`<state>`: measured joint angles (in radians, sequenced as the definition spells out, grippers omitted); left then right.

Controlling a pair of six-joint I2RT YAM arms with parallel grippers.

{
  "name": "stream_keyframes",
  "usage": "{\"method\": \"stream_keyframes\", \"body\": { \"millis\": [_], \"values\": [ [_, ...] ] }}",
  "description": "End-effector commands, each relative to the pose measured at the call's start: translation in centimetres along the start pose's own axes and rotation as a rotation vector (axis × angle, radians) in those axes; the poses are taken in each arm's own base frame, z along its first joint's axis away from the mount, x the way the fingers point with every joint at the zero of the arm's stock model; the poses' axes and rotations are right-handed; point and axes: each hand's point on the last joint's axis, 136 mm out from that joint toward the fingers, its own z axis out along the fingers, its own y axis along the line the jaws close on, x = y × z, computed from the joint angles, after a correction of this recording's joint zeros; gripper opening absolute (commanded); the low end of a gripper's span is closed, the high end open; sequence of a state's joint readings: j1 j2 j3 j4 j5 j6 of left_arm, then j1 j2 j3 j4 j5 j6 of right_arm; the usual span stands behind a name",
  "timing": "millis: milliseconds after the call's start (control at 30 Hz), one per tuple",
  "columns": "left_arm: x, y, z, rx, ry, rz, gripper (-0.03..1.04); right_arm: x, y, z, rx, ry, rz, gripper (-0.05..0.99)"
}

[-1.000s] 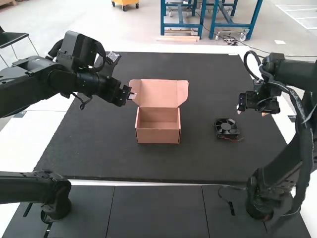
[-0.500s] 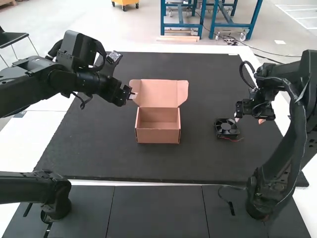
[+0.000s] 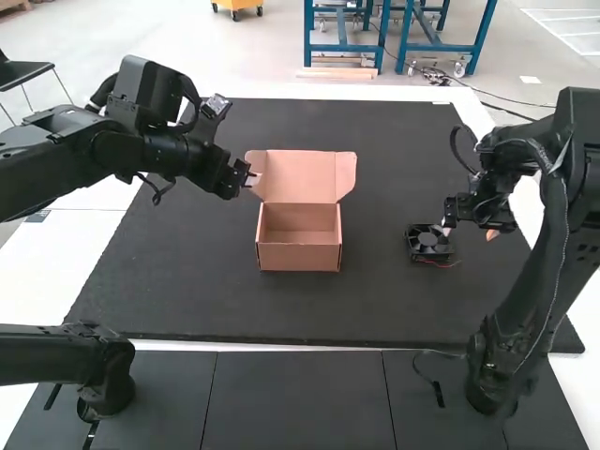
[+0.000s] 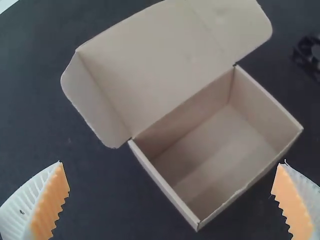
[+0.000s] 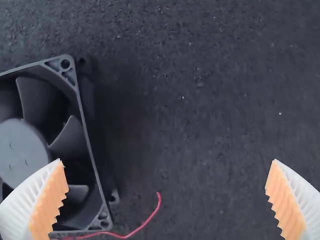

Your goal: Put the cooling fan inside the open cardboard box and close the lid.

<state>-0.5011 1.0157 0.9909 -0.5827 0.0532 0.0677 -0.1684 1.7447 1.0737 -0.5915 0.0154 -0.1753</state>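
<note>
Cooling fan lies flat on the black mat, to the right of the open box. The right gripper hangs just over its outer edge, fingers wide apart, centred a bit past it.

We take this for a robotics lab or workshop. Two black jointed machines, the left arm and the right arm, stand at a white table laid with a black mat. On the mat sit a plain cardboard box and a bare cooling fan trailing a loose red wire.
</note>
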Motion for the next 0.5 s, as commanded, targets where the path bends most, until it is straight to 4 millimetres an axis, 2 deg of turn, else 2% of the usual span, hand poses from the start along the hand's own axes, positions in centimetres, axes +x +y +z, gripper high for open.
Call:
{"method": "stream_keyframes", "body": {
  "millis": [0,267,467],
  "values": [
    [-3.0,0.4,-1.7,-0.004,-0.087,0.013,0.96,-1.3,-0.7,-0.1,0.014,-0.019,0.025,0.90],
    [-3.2,0.4,-1.8,-0.005,-0.093,0.012,0.96,-2.6,-0.6,0.7,0.010,-0.008,0.019,0.90],
    [-3.3,0.4,-1.8,-0.005,-0.093,0.013,0.96,-1.9,0.0,1.1,0.000,0.046,0.002,0.90]
  ]
}}
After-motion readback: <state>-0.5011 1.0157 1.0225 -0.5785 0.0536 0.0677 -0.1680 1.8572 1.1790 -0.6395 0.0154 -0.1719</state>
